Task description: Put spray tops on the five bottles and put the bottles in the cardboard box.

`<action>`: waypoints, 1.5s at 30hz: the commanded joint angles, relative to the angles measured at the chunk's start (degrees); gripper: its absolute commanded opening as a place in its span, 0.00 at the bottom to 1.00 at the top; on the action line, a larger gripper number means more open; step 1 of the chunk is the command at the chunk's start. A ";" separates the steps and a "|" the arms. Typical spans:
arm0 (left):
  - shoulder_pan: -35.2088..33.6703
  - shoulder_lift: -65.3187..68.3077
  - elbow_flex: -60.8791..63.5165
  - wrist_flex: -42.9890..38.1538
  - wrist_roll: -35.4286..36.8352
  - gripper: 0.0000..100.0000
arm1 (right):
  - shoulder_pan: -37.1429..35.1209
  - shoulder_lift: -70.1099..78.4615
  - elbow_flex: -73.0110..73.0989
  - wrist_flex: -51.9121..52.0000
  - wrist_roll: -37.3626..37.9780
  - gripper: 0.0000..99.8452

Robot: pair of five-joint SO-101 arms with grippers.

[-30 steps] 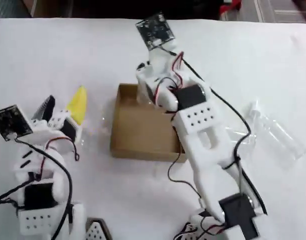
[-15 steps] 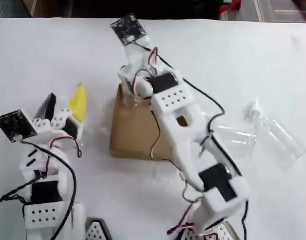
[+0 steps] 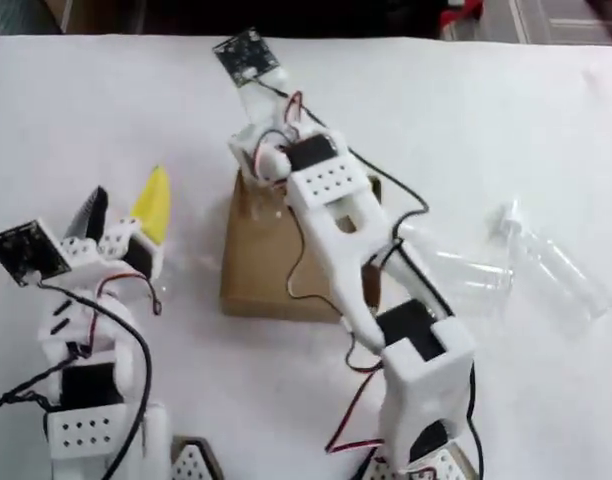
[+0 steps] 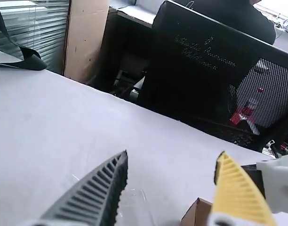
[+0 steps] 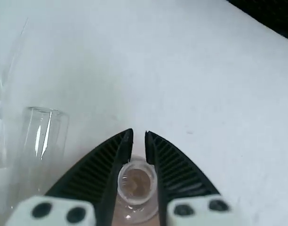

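**Clear bottle (image 5: pixel 136 183) gripped at the far left corner of the cardboard box (image 3: pixel 254 275).**
The bottle's uncapped neck is clamped between the nearly closed black fingers of the right gripper (image 5: pixel 138 134). The right arm is stretched forward across the box, with the wrist pitched down. The left gripper (image 4: pixel 172 160) is held wide open and empty above the table (image 3: pixel 466 100), left of the box.

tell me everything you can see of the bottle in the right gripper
The bottle is clear, plastic by its look, seen from above down its round open neck, with no spray top on. It stands about upright, pinched at the neck between the right gripper's black ribbed fingers. Brown shows through it, likely the cardboard box beneath.
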 commanded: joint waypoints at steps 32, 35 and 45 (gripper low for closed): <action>0.84 0.22 0.44 -1.23 0.26 0.28 | -2.42 -0.75 1.41 -4.70 0.00 0.02; 0.84 0.22 0.44 -1.23 0.26 0.28 | -1.89 -0.75 1.49 -4.26 0.00 0.05; 0.84 0.22 0.44 -1.23 0.18 0.28 | -1.98 -1.19 3.60 -3.21 4.04 0.21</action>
